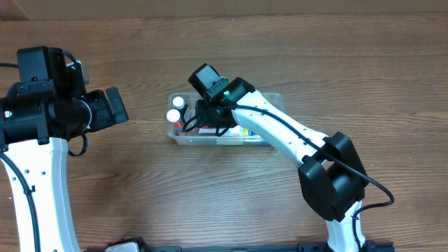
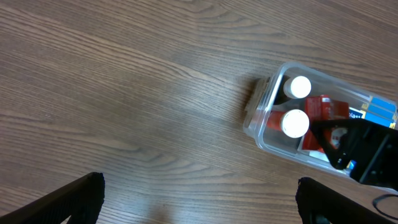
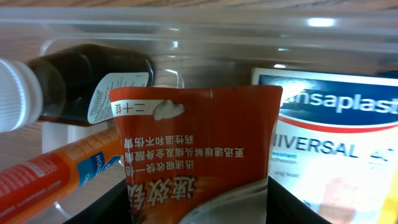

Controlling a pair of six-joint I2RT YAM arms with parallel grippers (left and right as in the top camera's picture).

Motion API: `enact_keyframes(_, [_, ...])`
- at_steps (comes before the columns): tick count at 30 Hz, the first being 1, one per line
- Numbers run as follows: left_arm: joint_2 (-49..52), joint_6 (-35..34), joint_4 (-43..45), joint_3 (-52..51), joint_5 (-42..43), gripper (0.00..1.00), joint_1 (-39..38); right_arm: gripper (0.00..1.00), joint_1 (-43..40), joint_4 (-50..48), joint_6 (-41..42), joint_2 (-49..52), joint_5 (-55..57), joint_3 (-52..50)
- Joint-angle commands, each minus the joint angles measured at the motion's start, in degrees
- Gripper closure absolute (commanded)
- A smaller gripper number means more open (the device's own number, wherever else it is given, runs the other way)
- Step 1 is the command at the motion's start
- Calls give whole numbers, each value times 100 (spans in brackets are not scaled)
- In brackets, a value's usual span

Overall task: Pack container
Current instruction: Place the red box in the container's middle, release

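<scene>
The clear rectangular plastic tub (image 1: 210, 142) sits mid-table. Inside it, the right gripper (image 1: 203, 124) pinches a red printed sachet (image 3: 193, 143). If let go upright, the sachet may flop onto the white-capped brown bottle (image 3: 87, 81) at its nine o'clock. The left gripper (image 2: 202, 202), jaws wide apart, hovers at the tub's nine o'clock.

A brown wood-grain table (image 1: 210, 203) fills the overhead view, its grain running from 9 to 3 o'clock. Along the 12 o'clock edge lies a paler tan band (image 1: 350, 5), wall or board unclear, and at 6 o'clock a dark strip (image 1: 231, 248). Soft light leaves a pale sheen (image 2: 186, 87) on the wood.
</scene>
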State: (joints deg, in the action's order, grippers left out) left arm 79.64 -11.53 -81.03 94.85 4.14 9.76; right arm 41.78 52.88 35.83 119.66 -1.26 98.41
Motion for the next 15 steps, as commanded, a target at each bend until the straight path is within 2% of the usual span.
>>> enact_keyframes(1, [-24,107,2,7,39,0,-4,43,59,-125,26,28,-61,92])
enact_keyframes(5, [-24,109,4,7,39,0,-4,42,66,-293,22,28,-356,92])
enact_keyframes(10, [-24,120,2,7,39,0,-2,24,66,-308,22,28,-404,92])
enact_keyframes(15, [-24,127,2,7,39,0,-4,25,66,-286,22,28,-402,92])
